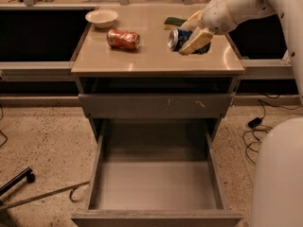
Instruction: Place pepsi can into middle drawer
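Note:
The pepsi can (179,39) is blue with a silver end and lies tilted between the fingers of my gripper (193,34), just above the right part of the cabinet top (151,56). The gripper is shut on it, with one pale finger (196,41) in front of the can. The middle drawer (156,186) is pulled wide open below, with a bare grey floor and low side walls. The can is above and behind the drawer, not over it.
An orange-red dented can (123,39) lies on the cabinet top at the left. A white bowl (102,18) stands at the back left. A green sponge (174,21) lies behind the gripper. The shut upper drawer front (156,105) has pale scratch marks. Cables lie on the floor at the right.

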Controlling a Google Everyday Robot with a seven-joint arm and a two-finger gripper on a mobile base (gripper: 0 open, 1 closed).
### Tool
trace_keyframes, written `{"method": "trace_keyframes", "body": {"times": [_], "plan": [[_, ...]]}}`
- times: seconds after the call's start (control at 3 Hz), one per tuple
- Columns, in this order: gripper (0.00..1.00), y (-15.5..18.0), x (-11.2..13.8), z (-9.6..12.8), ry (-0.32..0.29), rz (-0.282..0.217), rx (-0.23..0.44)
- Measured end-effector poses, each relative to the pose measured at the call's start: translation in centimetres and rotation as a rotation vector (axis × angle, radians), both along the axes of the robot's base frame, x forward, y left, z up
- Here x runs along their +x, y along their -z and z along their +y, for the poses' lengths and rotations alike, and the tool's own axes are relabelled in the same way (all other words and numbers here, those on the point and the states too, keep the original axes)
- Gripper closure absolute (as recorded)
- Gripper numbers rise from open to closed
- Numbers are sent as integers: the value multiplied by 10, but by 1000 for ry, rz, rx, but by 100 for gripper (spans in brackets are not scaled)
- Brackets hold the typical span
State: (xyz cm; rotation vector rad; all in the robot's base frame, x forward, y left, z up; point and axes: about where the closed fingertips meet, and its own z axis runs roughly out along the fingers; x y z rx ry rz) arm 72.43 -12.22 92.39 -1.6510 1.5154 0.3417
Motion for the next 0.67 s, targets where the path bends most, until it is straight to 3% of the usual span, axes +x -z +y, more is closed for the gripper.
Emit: {"method": "trace_keyframes", "body": {"times": [0.33, 0.67], "plan": [[100, 12, -17, -4, -2, 24, 4], [100, -10, -57, -22, 41, -48, 54]]}}
